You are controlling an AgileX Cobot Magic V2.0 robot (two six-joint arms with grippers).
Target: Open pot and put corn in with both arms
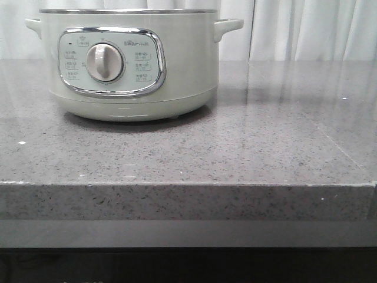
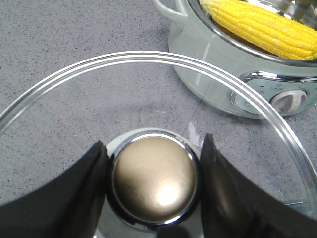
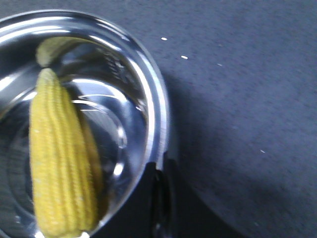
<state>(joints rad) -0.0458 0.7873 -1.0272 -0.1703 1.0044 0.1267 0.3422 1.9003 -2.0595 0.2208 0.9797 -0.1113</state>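
Observation:
The pale-green pot [image 1: 129, 65] stands at the back left of the counter with no lid on it. In the left wrist view the pot [image 2: 208, 74] holds the yellow corn [image 2: 262, 25], which lies inside its steel rim. My left gripper [image 2: 153, 144] is shut on the round metal knob [image 2: 154, 178] of the glass lid [image 2: 148, 57] and holds the lid beside the pot, over the counter. In the right wrist view the corn [image 3: 59, 163] lies in the steel bowl [image 3: 153, 114]. My right gripper [image 3: 162, 168] is shut and empty over the pot's rim. Neither gripper shows in the front view.
The grey speckled counter [image 1: 265, 147] stretches to the right of the pot, and its front edge [image 1: 188, 186] runs across the front view. White curtains [image 1: 306, 29] hang behind the counter.

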